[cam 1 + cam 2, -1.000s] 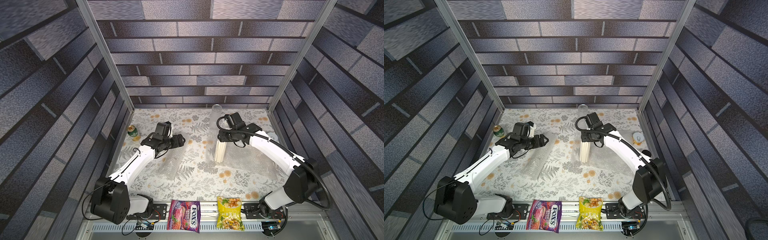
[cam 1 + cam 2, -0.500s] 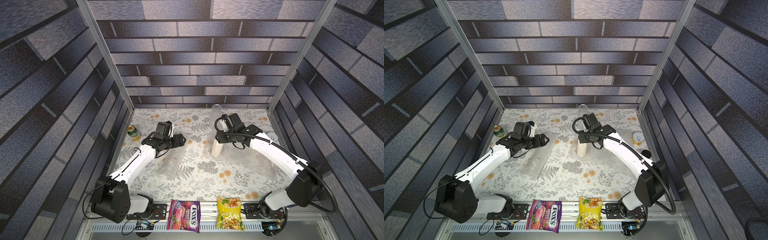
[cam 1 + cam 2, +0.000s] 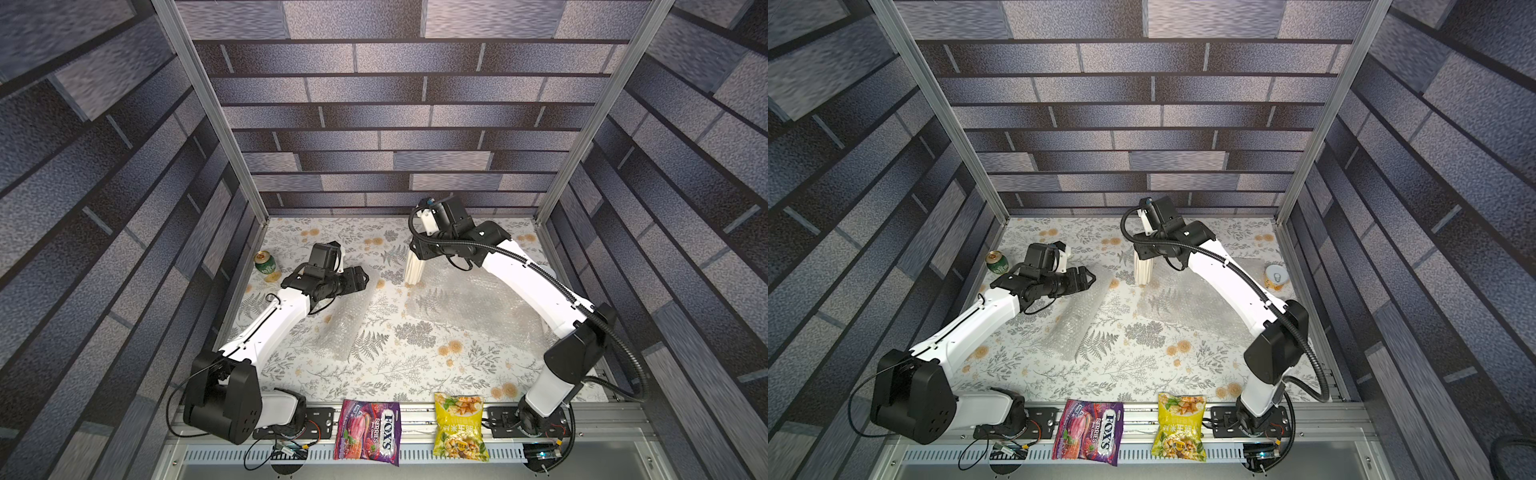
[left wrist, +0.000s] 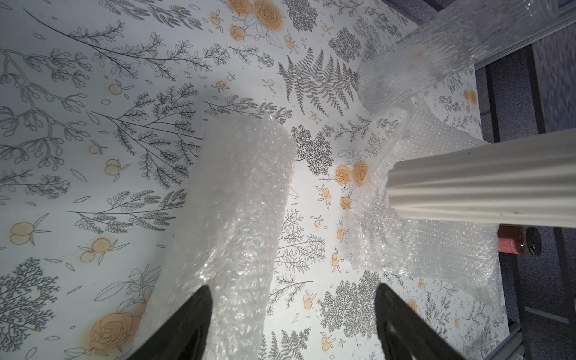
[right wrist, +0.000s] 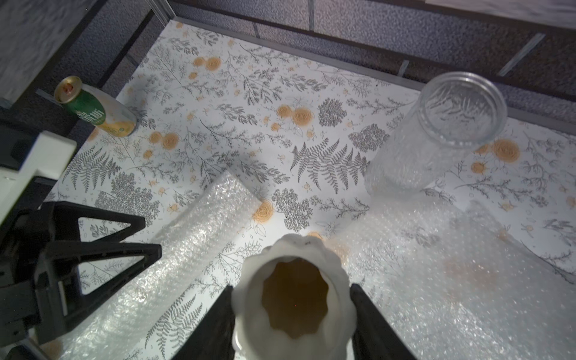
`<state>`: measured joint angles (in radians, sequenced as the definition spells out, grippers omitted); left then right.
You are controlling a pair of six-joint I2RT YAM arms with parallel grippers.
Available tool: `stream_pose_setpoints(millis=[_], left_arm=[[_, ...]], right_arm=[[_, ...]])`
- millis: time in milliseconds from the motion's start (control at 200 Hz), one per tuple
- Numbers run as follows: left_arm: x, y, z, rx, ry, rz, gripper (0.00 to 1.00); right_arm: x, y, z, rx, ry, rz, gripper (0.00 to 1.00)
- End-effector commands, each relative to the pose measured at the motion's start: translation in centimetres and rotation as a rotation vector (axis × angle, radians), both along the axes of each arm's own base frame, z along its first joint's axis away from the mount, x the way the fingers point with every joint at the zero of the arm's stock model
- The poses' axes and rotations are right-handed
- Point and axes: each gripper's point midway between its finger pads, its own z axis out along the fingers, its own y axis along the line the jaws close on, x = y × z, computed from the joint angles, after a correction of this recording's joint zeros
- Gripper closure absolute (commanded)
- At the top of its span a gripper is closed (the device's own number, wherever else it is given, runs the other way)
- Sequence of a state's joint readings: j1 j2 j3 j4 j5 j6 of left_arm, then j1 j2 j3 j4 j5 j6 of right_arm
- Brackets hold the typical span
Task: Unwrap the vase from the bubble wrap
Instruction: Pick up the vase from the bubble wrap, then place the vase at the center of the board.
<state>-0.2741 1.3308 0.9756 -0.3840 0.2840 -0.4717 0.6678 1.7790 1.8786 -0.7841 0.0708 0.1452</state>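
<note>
The right gripper [image 5: 291, 290] is clamped on the white vase [image 5: 290, 246], one finger on each side just under its scalloped rim. The vase is held up in the air with no wrapping on it. Its foot is at the corner of the bubble wrap sheet [image 3: 469, 303], which lies spread and crinkled on the floral table [image 3: 324, 232] beneath the right arm. The foot hangs clear above the sheet. The left gripper [image 4: 293, 290] is spread wide with nothing in it, poised over one end of a bubble wrap roll [image 3: 345, 328] that lies apart from the sheet, on the left arm's side. Near the vase, toward the back wall, stands a clear glass jar [image 5: 436, 140]. A green can [image 3: 266, 264] sits by the left wall and a tin [image 3: 1276, 277] by the right. A purple candy bag [image 3: 368, 432] and a yellow snack bag [image 3: 459, 428] lie on the front rail.
</note>
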Motion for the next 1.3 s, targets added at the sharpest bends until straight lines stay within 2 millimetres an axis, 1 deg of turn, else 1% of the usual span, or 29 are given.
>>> stream_pose_setpoints(millis=[0,85,100,105,115,145,236,276,351,416,566,687,857,1143,1293], left_arm=[[0.5,0.4,1.2,-0.005,-0.017,0.006,0.18],[0.5,0.8,1.4,-0.006,-0.021,0.010,0.18],[0.5,0.8,1.4,-0.006,-0.021,0.011,0.18],[0.5,0.9,1.4,-0.006,-0.020,0.012,0.18],[0.5,0.9,1.4,-0.004,-0.020,0.014,0.18],[0.5,1.0,1.4,-0.005,-0.020,0.015,0.18],[0.5,1.4,1.3,-0.007,-0.017,0.021,0.18],[0.5,1.4,1.2,-0.008,-0.015,0.023,0.18],[0.4,1.6,1.0,-0.008,-0.010,0.025,0.18],[0.4,1.7,0.9,-0.007,-0.007,0.026,0.18],[0.6,1.8,1.0,-0.004,-0.006,0.027,0.18],[0.6,1.9,0.9,-0.002,-0.003,0.027,0.18],[0.5,1.9,0.6,-0.003,0.004,0.029,0.18],[0.5,1.9,0.3,-0.002,0.012,0.027,0.18],[0.4,2.0,0.3,0.002,0.014,0.029,0.18]], right_arm=[[2.0,1.4,1.4,-0.055,-0.067,0.051,1.00],[3.8,2.6,1.5,-0.090,-0.084,0.076,1.00],[3.9,2.6,2.0,-0.092,-0.097,0.076,1.00],[4.3,2.9,1.3,-0.101,-0.087,0.078,1.00],[4.6,3.0,0.8,-0.110,-0.082,0.079,1.00],[5.2,3.5,0.2,-0.127,-0.079,0.087,1.00],[6.9,4.6,0.2,-0.141,-0.105,0.099,1.00],[7.5,5.1,-0.3,-0.150,-0.110,0.105,1.00],[8.7,5.6,-0.9,-0.158,-0.131,0.099,1.00],[9.8,5.7,-1.6,-0.163,-0.140,0.082,1.00],[11.4,5.7,-2.9,-0.134,-0.138,0.053,1.00],[12.3,5.6,-3.8,-0.109,-0.122,0.044,1.00],[12.7,5.3,-5.2,-0.073,-0.068,0.037,1.00],[13.5,5.1,-6.6,-0.066,-0.056,0.023,1.00],[14.0,5.0,-7.6,-0.064,-0.038,0.020,1.00]])
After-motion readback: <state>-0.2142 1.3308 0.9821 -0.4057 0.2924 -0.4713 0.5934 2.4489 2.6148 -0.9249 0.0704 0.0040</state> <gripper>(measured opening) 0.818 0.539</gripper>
